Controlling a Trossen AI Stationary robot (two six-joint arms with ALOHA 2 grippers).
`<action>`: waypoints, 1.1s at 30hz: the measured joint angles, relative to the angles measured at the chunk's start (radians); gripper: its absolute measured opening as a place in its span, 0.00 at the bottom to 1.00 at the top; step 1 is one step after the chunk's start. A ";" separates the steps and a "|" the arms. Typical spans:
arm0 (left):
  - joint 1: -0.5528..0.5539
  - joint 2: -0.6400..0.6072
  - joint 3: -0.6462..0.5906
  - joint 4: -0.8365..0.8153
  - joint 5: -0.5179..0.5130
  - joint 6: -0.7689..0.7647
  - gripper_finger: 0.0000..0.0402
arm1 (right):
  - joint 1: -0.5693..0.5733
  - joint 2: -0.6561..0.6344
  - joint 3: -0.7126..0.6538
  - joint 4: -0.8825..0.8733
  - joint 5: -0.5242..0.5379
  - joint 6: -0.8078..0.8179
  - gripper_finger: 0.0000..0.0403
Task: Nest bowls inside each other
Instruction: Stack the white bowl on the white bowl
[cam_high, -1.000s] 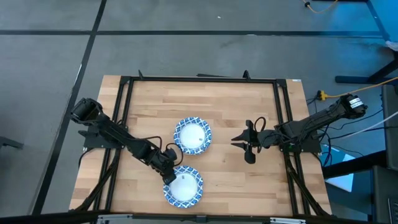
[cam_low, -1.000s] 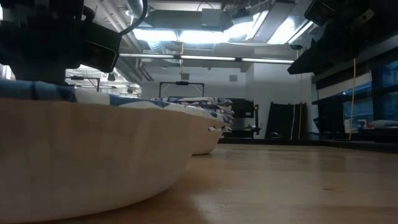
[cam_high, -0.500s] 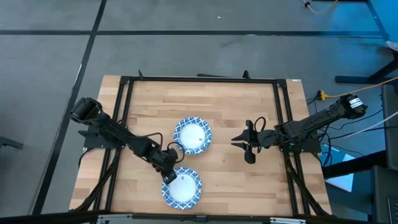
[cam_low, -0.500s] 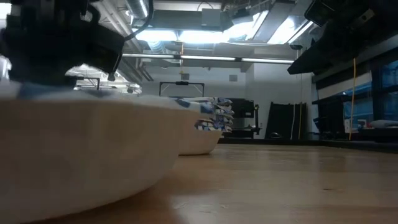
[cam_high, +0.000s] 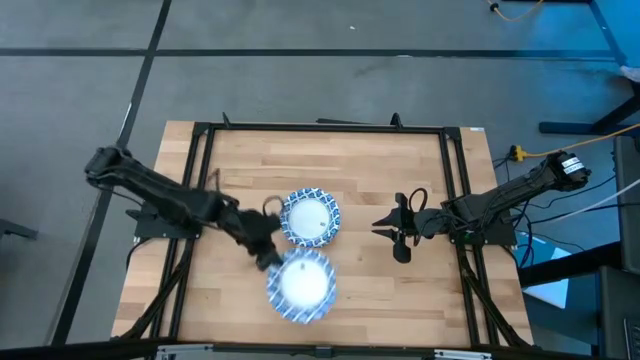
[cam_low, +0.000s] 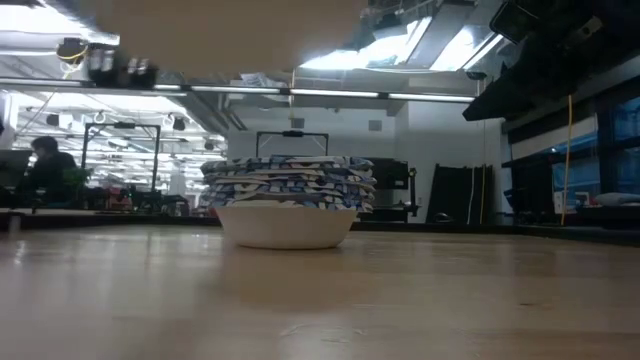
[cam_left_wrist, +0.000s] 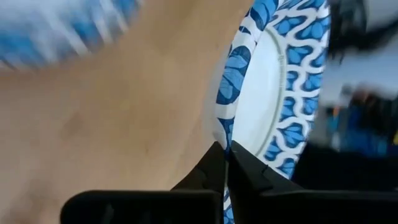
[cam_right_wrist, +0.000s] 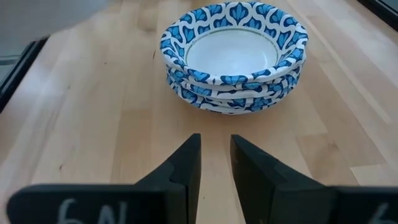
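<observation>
Left gripper (cam_high: 268, 252) was pinched on a lifted bowl's (cam_high: 300, 284) wavy rim beside the stack (cam_high: 309, 219); right gripper (cam_high: 392, 232), fingers slightly apart, empty, hung over the wooden table (cam_high: 380, 170).

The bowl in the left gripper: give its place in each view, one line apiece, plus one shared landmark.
High view: the held bowl, lower centre, pinched at its rim by the left gripper.
Low view: its pale underside along the top edge.
Left wrist view: on edge, right of centre.
Right wrist view: its pale underside, blurred, in the upper left corner.
Shared landmark: the nested stack.
</observation>
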 joint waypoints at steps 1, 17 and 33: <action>0.022 -0.026 0.000 -0.005 -0.024 0.001 0.01 | 0.000 0.000 0.000 0.000 0.001 0.000 0.22; 0.509 -0.132 0.000 -0.148 0.065 0.121 0.00 | -0.001 0.000 0.000 0.012 0.024 -0.003 0.22; 0.589 0.085 0.000 -0.096 0.216 0.189 0.00 | -0.001 0.000 -0.001 -0.007 0.026 -0.026 0.22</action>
